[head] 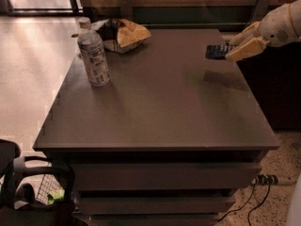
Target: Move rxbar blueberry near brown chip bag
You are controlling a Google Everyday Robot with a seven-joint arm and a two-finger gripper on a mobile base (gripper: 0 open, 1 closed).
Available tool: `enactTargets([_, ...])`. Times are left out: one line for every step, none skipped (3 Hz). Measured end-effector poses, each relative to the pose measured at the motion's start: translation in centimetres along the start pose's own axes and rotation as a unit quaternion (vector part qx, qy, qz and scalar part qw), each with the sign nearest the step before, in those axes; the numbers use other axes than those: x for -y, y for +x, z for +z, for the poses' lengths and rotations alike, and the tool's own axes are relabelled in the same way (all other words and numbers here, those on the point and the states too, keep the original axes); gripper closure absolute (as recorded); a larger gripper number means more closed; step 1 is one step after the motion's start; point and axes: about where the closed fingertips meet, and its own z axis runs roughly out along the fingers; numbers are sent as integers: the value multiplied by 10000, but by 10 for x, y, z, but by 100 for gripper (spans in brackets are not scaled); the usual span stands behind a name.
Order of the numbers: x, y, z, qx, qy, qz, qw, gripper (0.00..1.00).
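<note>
My gripper (237, 45) comes in from the right edge and is shut on the rxbar blueberry (217, 51), a small flat dark navy bar. It holds the bar in the air above the table's right side; the bar's shadow lies on the tabletop below. The brown chip bag (123, 33), wrinkly tan and dark brown, lies at the table's far left corner, well to the left of the bar.
A clear plastic bottle (93, 54) with a label stands on the left side of the dark table (160, 112), in front of the chip bag. A wall and rail run behind the table. A cable lies on the floor at lower right.
</note>
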Motion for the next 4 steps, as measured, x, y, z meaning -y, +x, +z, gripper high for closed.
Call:
enactTargets([29,-23,25,194,330,-106,9992,100])
enactTargets([46,-51,55,420,603,-276,9969,100])
enactTargets([51,-82,103,670,812,-440,9935,100])
enactTargets([49,-100,149,950,851,-468,9907,100])
